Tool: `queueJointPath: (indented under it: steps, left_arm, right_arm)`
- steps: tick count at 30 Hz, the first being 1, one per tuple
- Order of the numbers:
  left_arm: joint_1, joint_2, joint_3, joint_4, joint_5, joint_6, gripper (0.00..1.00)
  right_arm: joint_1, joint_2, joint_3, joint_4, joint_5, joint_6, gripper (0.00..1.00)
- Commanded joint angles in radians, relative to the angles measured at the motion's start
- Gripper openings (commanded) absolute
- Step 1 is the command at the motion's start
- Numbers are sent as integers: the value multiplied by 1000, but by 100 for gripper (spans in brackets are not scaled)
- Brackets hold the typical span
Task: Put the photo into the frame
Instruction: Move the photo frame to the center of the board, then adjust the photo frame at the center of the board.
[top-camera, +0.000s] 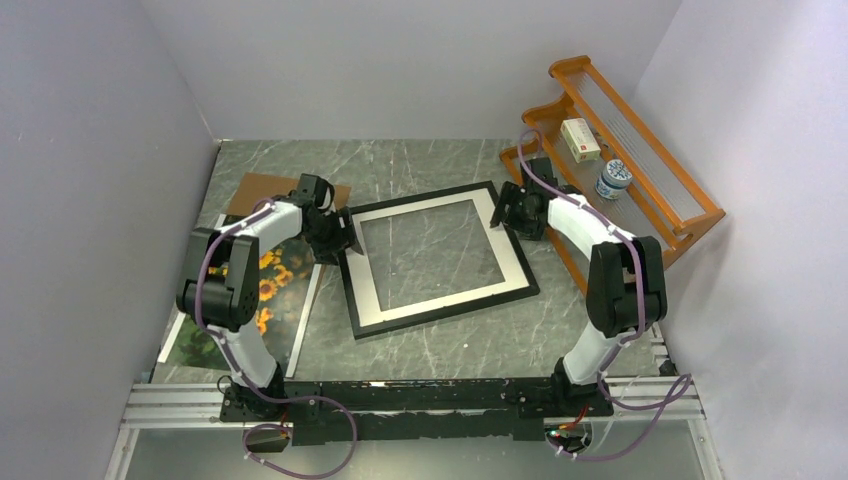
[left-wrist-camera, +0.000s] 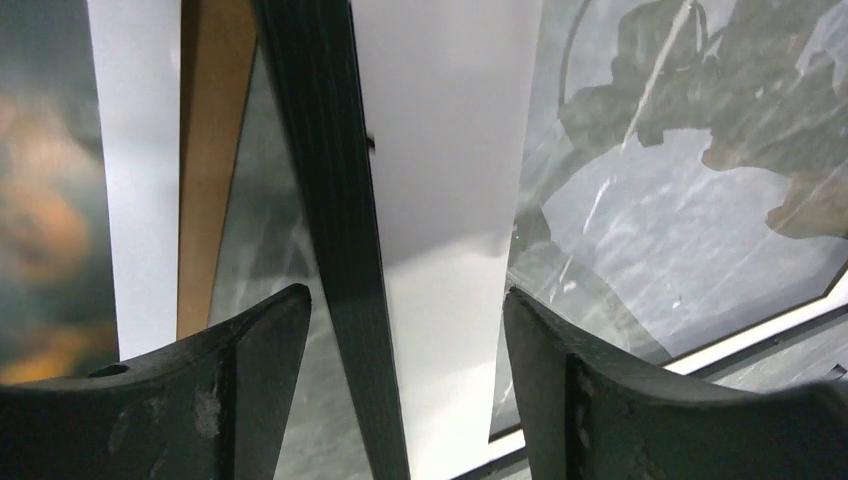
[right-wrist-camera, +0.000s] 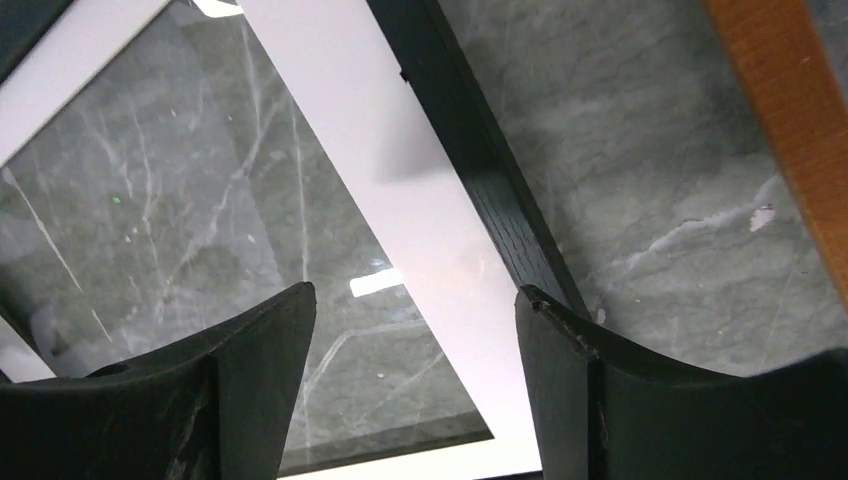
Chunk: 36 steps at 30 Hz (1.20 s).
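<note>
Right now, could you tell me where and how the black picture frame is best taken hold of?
Probably by its thin side rails, from above, one gripper each. The black picture frame lies flat on the marble table, too wide for one gripper, and the open left gripper and right gripper hang over opposite rails.

No lettering is legible; any print on the small box (top-camera: 580, 139) is too small.

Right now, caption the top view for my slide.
Both open, left fingers and right fingers flank the frame; the photo lies to its left.
</note>
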Motion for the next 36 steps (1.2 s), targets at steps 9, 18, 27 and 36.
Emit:
queueJointPath:
  steps: [9, 18, 27, 36]
  left_arm:
    - [10, -216, 48, -28, -108, 87, 86]
    - [19, 191, 580, -9, 62, 216, 87]
    - [54, 576, 1004, -109, 225, 213, 85]
    - [70, 590, 918, -84, 412, 252, 85]
  right_arm:
    - [-1, -272, -85, -236, 167, 271, 76]
    - [-2, -402, -310, -210, -43, 307, 81]
    - [-3, -370, -374, -184, -170, 232, 86]
    - [-17, -229, -350, -65, -210, 222, 86]
